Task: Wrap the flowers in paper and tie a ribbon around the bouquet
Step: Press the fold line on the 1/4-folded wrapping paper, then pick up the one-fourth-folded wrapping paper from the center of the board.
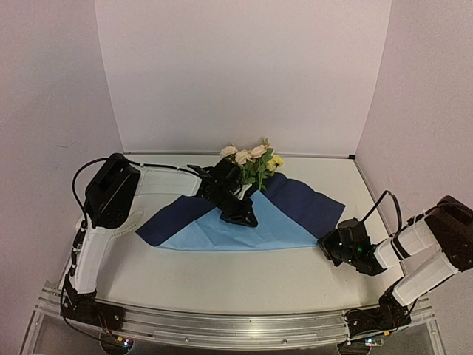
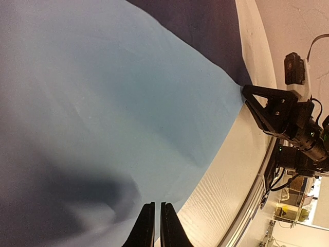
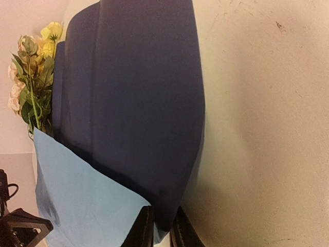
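Note:
The paper (image 1: 284, 225) lies spread on the table, light blue in the middle with dark navy flaps folded over at left and right. The flowers (image 1: 253, 158), yellow and cream blooms with green leaves, stick out at its far edge. My left gripper (image 1: 241, 214) rests on the middle of the sheet with its jaws shut; in the left wrist view the left gripper (image 2: 154, 206) hangs over the blue paper (image 2: 103, 103) with nothing seen between the fingers. My right gripper (image 1: 323, 242) is a little open around the paper's right corner; the navy paper (image 3: 139, 103) runs between the right gripper (image 3: 160, 229) jaws. The ribbon lies at the left of the table, partly hidden by the left arm.
White walls close in the table (image 1: 244, 281) at the back and both sides. The aluminium rail (image 1: 236, 325) with the arm bases runs along the near edge. The right arm's body (image 1: 425, 248) stretches in from the right near corner.

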`<control>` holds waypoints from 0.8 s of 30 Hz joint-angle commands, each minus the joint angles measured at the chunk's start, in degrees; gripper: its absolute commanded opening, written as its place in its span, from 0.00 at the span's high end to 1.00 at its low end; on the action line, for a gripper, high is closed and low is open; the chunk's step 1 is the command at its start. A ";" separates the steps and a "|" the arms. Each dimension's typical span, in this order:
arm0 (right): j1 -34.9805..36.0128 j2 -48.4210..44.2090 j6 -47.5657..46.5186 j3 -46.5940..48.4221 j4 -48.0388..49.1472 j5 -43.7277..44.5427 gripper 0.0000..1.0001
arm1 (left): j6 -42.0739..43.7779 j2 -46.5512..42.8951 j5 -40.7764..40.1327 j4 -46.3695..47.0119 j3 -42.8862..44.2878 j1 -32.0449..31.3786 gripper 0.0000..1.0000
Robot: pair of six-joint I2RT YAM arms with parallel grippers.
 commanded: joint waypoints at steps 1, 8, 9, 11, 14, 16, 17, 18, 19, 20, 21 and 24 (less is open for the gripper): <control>-0.17 -1.64 -2.34 0.73 -0.61 0.31 0.95 | 0.54 2.64 1.48 0.97 3.77 -0.69 0.94; 0.46 -8.83 -6.42 2.12 -6.86 0.61 1.00 | -0.36 6.09 -0.10 1.33 6.23 -1.14 0.95; 0.76 -10.21 -7.29 2.58 -8.55 0.86 1.00 | -0.52 6.52 -0.56 1.26 6.29 -1.19 0.94; 1.60 -13.48 -9.37 4.46 -12.62 1.33 1.00 | -0.85 7.23 -1.31 1.10 6.25 -1.22 0.95; 4.40 -17.12 -14.92 9.05 -20.55 2.71 1.00 | -1.21 7.89 -2.27 0.66 6.17 -1.22 0.95; 6.46 -18.14 -17.80 12.06 -25.63 4.13 1.00 | -1.32 7.66 -2.13 0.66 5.95 -1.22 0.95; 7.16 -18.33 -18.92 13.12 -27.27 4.53 1.00 | -1.30 7.38 -1.94 0.69 5.84 -1.22 0.95; 7.49 -18.30 -19.15 13.61 -27.77 4.67 1.00 | -1.22 7.03 -1.70 0.72 5.76 -1.22 0.95; 7.61 -18.27 -19.12 13.58 -27.86 4.75 1.00 | -1.10 6.53 -1.51 0.70 5.71 -1.22 0.95; 7.68 -18.21 -19.11 13.38 -27.89 4.82 1.00 | -0.89 5.75 -1.36 0.59 5.64 -1.22 0.95; 7.72 -18.16 -18.97 13.12 -27.89 5.00 1.00 | -0.59 4.99 -0.84 0.54 5.45 -1.22 0.95; 7.82 -17.75 -18.77 12.62 -27.94 5.66 1.00 | 0.09 2.36 1.64 0.67 5.03 -1.34 0.94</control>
